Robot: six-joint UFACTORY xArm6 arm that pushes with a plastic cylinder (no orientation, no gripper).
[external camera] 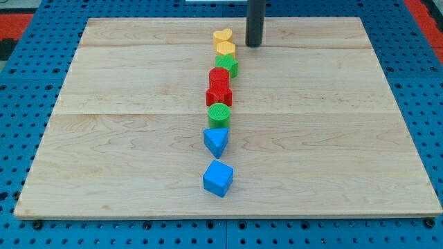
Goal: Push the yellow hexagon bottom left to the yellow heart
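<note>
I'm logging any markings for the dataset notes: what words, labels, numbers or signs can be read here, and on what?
None: no text, number or sign shows on the wooden board, the coloured blocks, such as the yellow heart and yellow hexagon, or the rod above my tip.

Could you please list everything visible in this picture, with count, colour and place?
Yellow heart: one, yellow, top of the line of blocks, near the board's top edge.
Yellow hexagon: one, yellow, just below the heart, touching it.
Green blocks: two, green; one under the hexagon, one round-topped lower down.
Red blocks: two, red, close together mid-line.
Blue blocks: two, blue; a triangle, and a cube nearest the view's bottom.
Wooden board: one, pale wood, fills the view.
Blue pegboard: one, blue, around the board.
My tip: one dark rod, to the view's right of the heart and hexagon, apart from both.
</note>
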